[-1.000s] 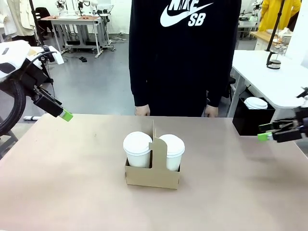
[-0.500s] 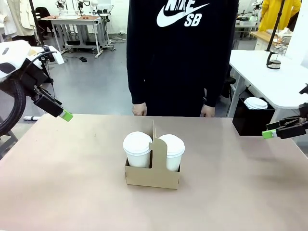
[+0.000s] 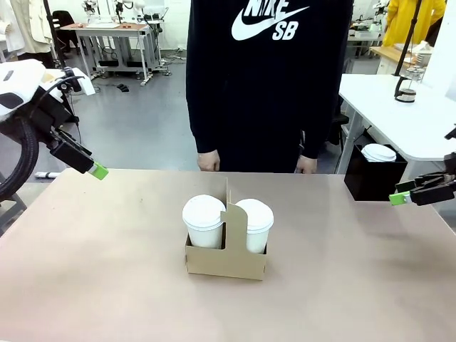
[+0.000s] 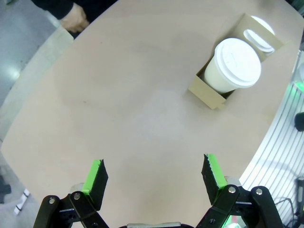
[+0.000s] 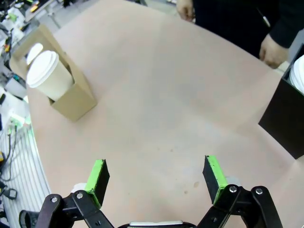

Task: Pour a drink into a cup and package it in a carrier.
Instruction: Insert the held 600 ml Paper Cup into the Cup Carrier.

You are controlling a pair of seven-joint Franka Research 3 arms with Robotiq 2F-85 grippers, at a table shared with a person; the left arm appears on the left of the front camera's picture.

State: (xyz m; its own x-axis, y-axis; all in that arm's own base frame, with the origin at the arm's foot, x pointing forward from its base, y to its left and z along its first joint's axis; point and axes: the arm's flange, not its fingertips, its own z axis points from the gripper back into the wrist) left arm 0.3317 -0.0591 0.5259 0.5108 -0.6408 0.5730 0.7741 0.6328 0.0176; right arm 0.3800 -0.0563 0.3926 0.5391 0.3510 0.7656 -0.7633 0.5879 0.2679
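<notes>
Front view: the carrier stands near the middle of the desk, a little toward the robot's edge, its tall handle rising between two slots. Each slot holds a cup with a white dome lid: the left cup and the right cup, both upright and just beside the handle. Across the far edge a person in a black top stands with one hand and the other hand hanging at the desk's rim, apart from the carrier. At the far right corner sits an open black box with white lids inside. On a white side table beyond it stands a glass carafe; whether it holds drink cannot be told.

The left tool hangs above the far left corner, well apart from the carrier. Its wrist view shows its jaws spread wide with nothing between them, bare desk below and the carrier toward the upper right. The right tool hovers over the right edge near the black box; its wrist view shows the jaws likewise wide and empty.
</notes>
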